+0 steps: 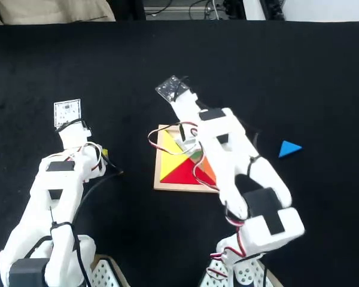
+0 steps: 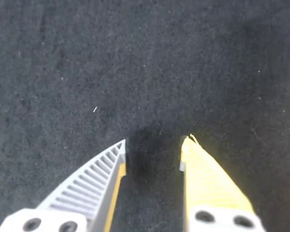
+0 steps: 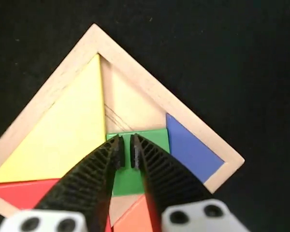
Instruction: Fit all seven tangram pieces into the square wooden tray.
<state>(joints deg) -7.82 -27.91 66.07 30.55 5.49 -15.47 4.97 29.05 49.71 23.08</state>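
The right end effector point(image 3: 126, 145) hangs over the square wooden tray point(image 3: 135, 72). Its two black fingers are drawn almost together, with only a thin slit between the tips and nothing caught in it. Directly under the tips lies the green square point(image 3: 157, 140), seated in the tray, and the tips sit over the square's edge. Just ahead of the tips is a bare triangular gap point(image 3: 133, 108) where the tray's wooden floor shows. The gap is bounded by the green square, the tray rim and the large yellow triangle point(image 3: 63, 135).

The yellow triangle lies flat in the tray, just to one side of the fingers. The blue parallelogram point(image 3: 193, 150) lies against the rim on the other side, touching the green square. Back toward the wrist, a red triangle point(image 3: 24, 193) lies beside one finger and an orange piece point(image 3: 135, 216) shows between the two fingers. Both are in the tray.

A small blue triangle point(image 1: 289, 148) lies on the black tabletop point(image 1: 323, 72), outside the tray and well apart from the right end effector, off to its right.

The left end effector point(image 2: 154, 145) is well to the left of the tray. Its grey and yellow fingers are spread apart and hold nothing, with bare tabletop between them and no piece near.
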